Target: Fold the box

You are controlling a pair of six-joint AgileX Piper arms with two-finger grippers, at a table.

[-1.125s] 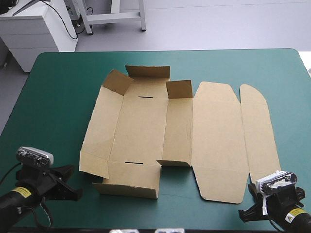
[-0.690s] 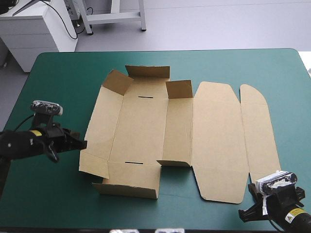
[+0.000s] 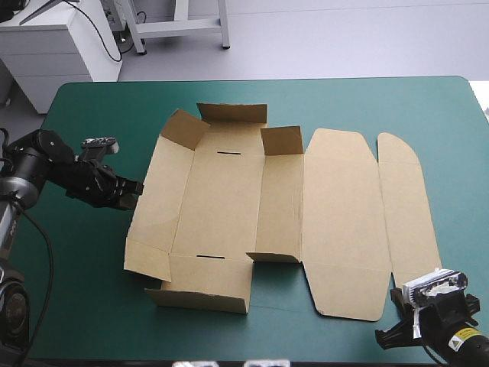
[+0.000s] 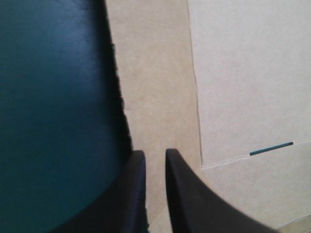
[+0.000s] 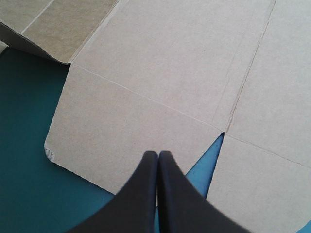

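Note:
The brown box (image 3: 229, 199) lies opened out in the middle of the table, its left wall leaning up and short flaps standing at the far and near ends. My left gripper (image 3: 136, 188) sits at the outer edge of that left wall. In the left wrist view its fingers (image 4: 155, 154) stand narrowly open, tips over the edge of the brown board (image 4: 233, 73). My right gripper (image 3: 384, 336) rests shut near the table's front right corner. In the right wrist view its tips (image 5: 158, 154) point at the near corner of the flat lid (image 5: 160, 58).
The lid panel (image 3: 340, 222) and the narrow tuck flap (image 3: 405, 206) lie flat on the box's right side. Bare teal-green cover (image 3: 92, 107) surrounds the sheet on the left, far side and front.
My left arm has swung from the front left of the table forward to the box's left wall edge. The right arm and the box have not moved.

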